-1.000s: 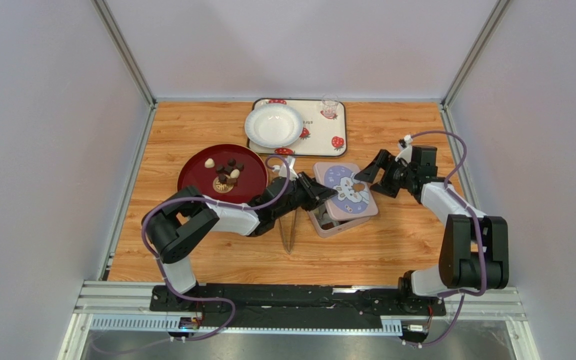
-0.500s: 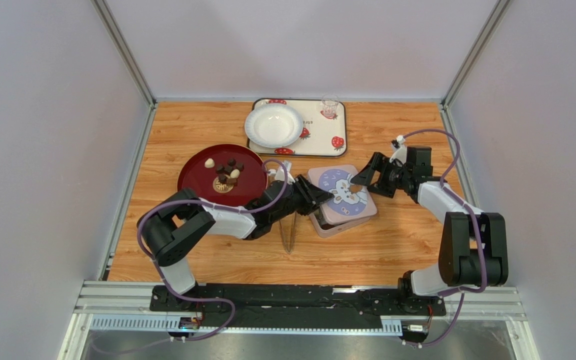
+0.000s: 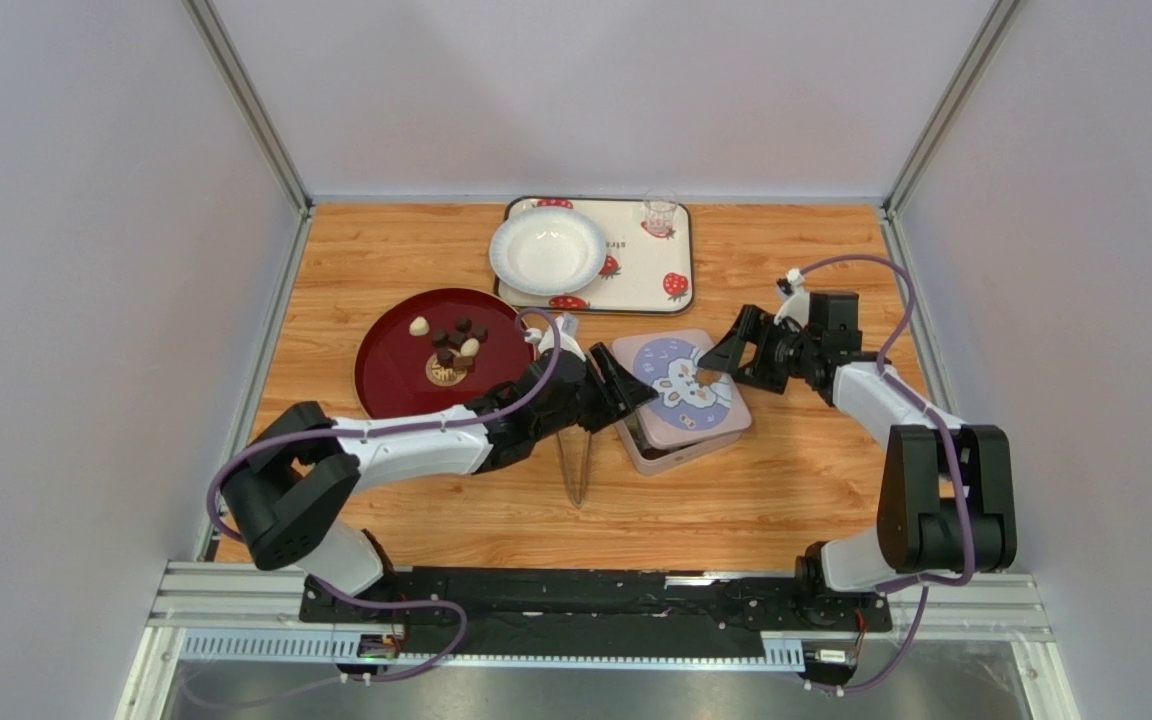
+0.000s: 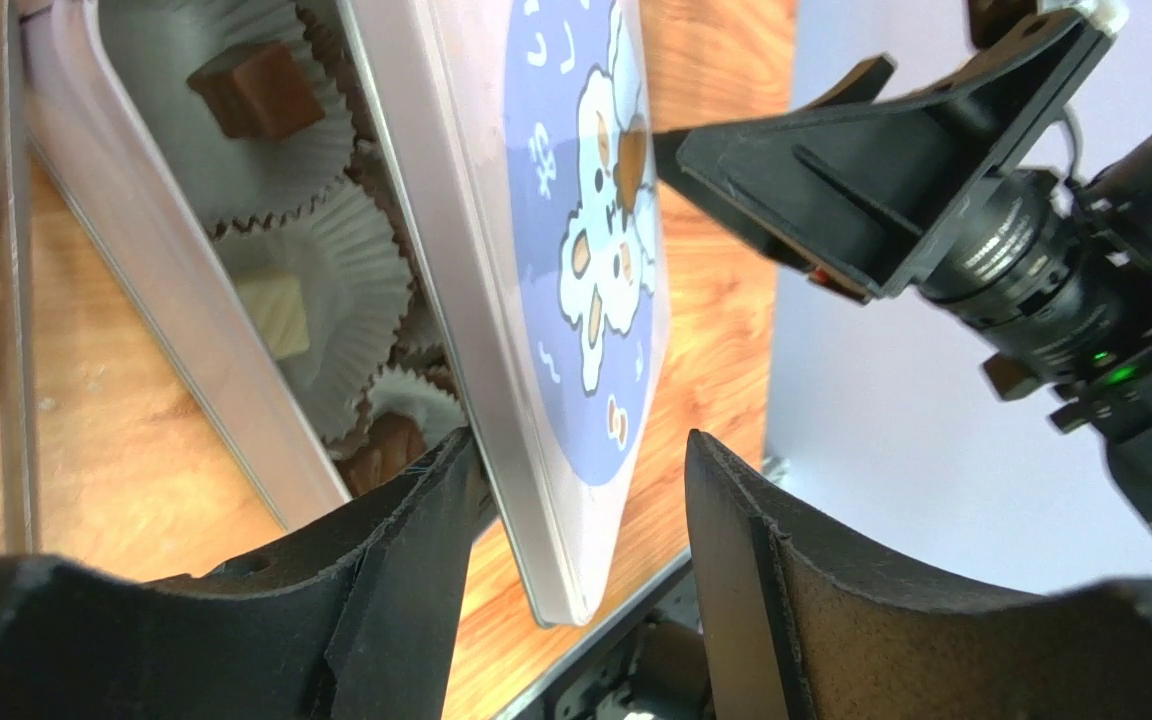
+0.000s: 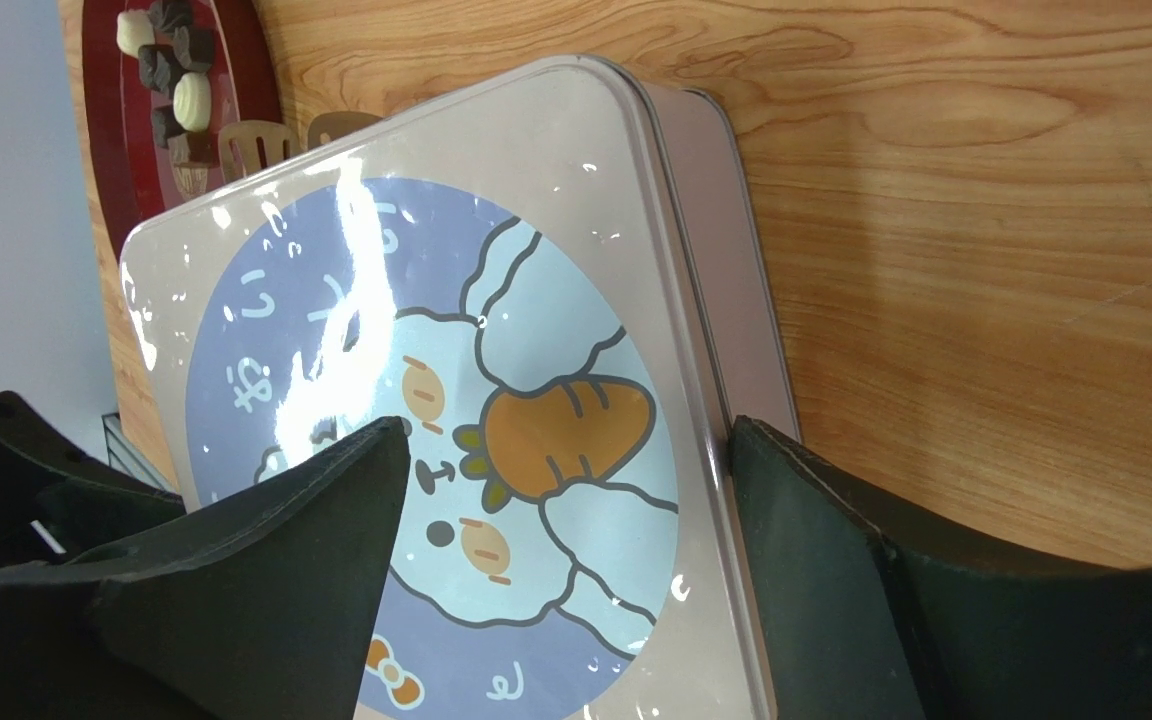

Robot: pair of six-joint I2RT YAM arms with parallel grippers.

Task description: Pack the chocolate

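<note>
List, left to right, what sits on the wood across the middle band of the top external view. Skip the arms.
Red plate carrying the chocolate → wooden tongs → square tin with its lid partly off.

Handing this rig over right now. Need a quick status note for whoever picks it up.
Left gripper: jaws straddle the tin lid's near edge; grip unclear.
Right gripper: open, jaws either side of the lid's far side.
Lid sits askew over the square tin, partly uncovering it.
Done: at least three chocolate pieces sit in the tin's paper cups.
To do: seat the lid.
</note>
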